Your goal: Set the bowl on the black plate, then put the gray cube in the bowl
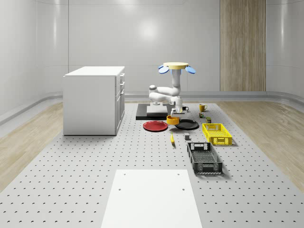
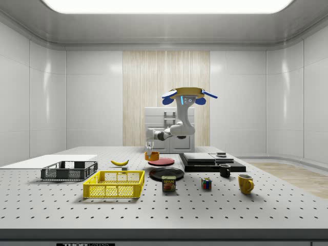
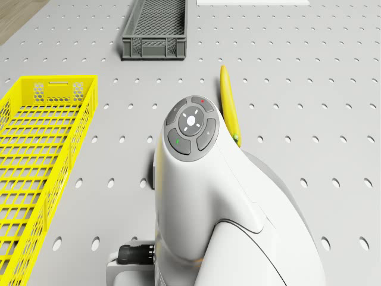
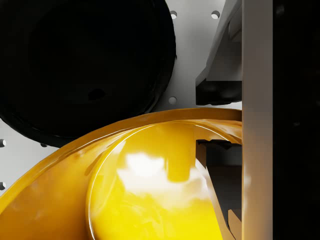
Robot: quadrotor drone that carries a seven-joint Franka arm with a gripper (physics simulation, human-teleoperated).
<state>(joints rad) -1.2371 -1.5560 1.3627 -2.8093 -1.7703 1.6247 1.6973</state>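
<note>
The orange bowl (image 1: 172, 120) (image 2: 151, 155) hangs low between the red plate (image 1: 155, 126) and the black plate (image 1: 186, 124) (image 2: 166, 173). My gripper (image 1: 175, 114) (image 4: 216, 120) is shut on the bowl's rim (image 4: 150, 190), with one finger outside and one inside. In the wrist view the black plate (image 4: 85, 65) lies just beside the bowl. The gray cube (image 1: 187, 137) sits on the table nearer the camera than the black plate, beside the banana (image 1: 172, 139). The drone (image 1: 176, 67) (image 2: 188, 96) hovers above the plates with the arm (image 3: 202, 196) bent down.
A yellow basket (image 1: 217, 133) (image 3: 41, 167) and a black crate (image 1: 204, 157) (image 3: 156, 30) stand to the whole-scene view's right. A white cabinet (image 1: 95, 99) stands left. A dark platform (image 1: 152, 111), mugs (image 1: 202, 107), a can (image 2: 169, 183) and a puzzle cube (image 2: 206, 184) are nearby.
</note>
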